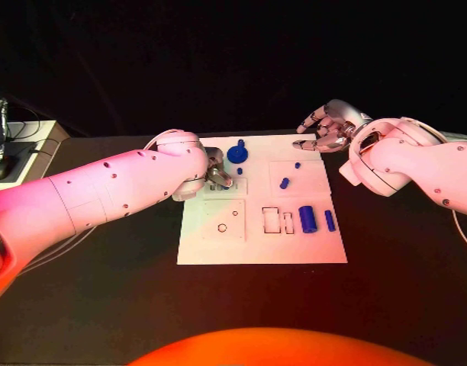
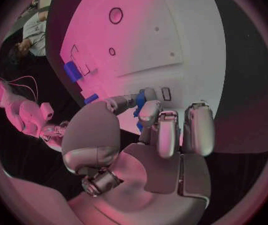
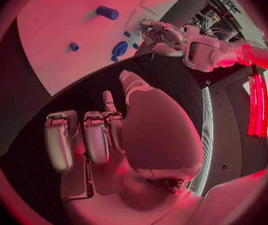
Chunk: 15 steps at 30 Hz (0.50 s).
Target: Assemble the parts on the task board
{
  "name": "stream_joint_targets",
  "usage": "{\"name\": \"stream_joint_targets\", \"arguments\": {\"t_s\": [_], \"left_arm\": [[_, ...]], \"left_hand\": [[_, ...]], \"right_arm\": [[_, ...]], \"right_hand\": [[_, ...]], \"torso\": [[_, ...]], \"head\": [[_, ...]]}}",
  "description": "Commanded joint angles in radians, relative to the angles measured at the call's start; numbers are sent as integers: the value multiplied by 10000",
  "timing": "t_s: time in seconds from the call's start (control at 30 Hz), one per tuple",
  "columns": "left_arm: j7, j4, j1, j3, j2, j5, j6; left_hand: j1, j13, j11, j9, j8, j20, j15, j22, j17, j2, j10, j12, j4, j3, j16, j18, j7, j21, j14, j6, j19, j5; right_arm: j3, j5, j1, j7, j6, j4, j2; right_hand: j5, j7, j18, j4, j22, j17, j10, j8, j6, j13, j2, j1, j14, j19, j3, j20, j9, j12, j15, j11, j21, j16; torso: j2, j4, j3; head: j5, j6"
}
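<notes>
Left hand [image 1: 216, 178] is set low over the far-left part of the white task board [image 1: 261, 255], with its fingers curled down toward a small blue part [image 2: 139, 103] that is seen between the thumb and the fingertips in the left wrist view. Whether that part is actually pinched or only touched cannot be told, since the fingers cover most of it. The hand appears to be placed there so that the part can be seated in, or lifted from, the recessed block at that spot.

Right hand [image 1: 327, 128] is held clear of the board, just beyond its far-right corner, with the fingers loosely curled and nothing between them; it seems to be kept out of the way while the other hand works.

On the board, a blue gear-like part [image 1: 237, 154] stands near the far edge, just beside the left hand. A small blue peg [image 1: 285, 183] lies near the middle, and 2 blue cylinders, a thick one [image 1: 307, 219] and a thin one [image 1: 330, 220], lie side by side toward the right edge. Rectangular slots [image 1: 271, 219] and a round hole [image 1: 221, 227] are left unfilled, so most of the assembly is judged to be still ahead.
</notes>
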Motion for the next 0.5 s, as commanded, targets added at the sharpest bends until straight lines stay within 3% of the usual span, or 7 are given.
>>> {"name": "stream_joint_targets", "arguments": {"t_s": [0.03,0.5], "left_arm": [[-170,-22,-128,-81,-17,85,527],[-169,5,-128,-77,-52,80,616]], "left_hand": [[430,-13,16,7,-60,5,-10,15,2624,461,13,-30,-988,1011,28,-94,-63,-17,1073,-19,75,22],[432,-12,16,9,-62,6,-9,7,2633,462,14,-31,-995,1012,34,-92,-63,-22,1076,-20,70,13]], "right_arm": [[3,-85,-5,25,121,11,-4],[3,-91,-5,22,128,4,-7]], "right_hand": [[69,26,-56,-2,2391,2516,298,68,-75,1930,17,-95,1032,894,44,-33,12,3,-25,-21,-21,7],[69,26,-56,-2,2391,2516,298,68,-75,1930,17,-95,1032,894,44,-33,12,3,-25,-21,-21,7]], "torso": [[1,7,-1],[-4,7,0]], "head": [[-7,-15],[-5,-15]]}}
